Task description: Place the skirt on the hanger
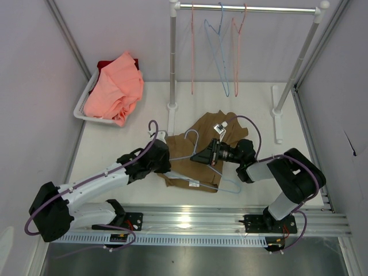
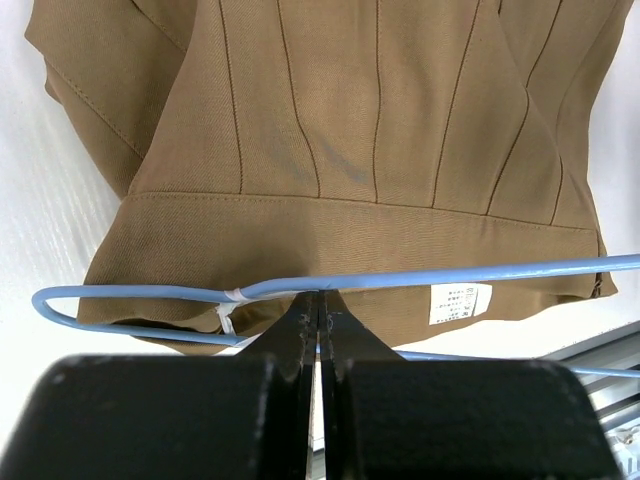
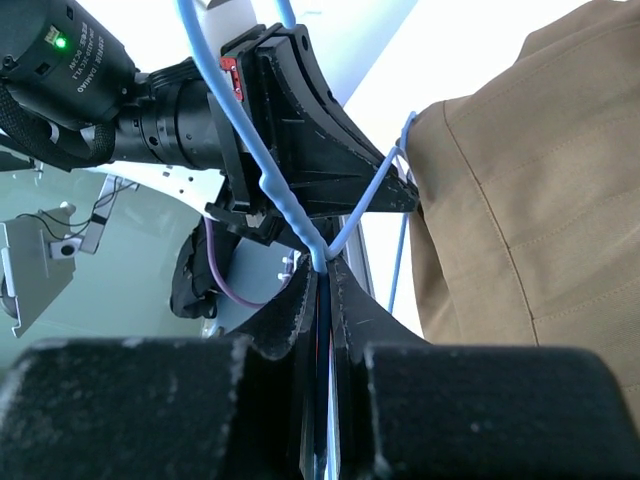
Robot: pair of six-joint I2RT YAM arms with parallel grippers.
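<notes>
Left gripper [image 2: 318,310] fully closed, apparently pinching the thin pale blue wire hanger [image 2: 450,274] at the skirt's waistband edge. Right gripper [image 3: 322,275] clamped tight on the same hanger's neck, close beside the skirt [image 2: 350,120]. Skirt is tan woven cloth with seamed panels, lying on the white surface [image 2: 50,230]. Step looks like feeding the hanger into the waistband, early on. Next move calls for sliding the wire inside without bunching the cloth.

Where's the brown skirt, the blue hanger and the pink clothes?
skirt [image 2: 350,120], left wrist view, pleated panel.
hanger [image 2: 450,276], left wrist view, upper wire.
pink clothes [image 1: 115,92], top view, middle of heap.
</notes>
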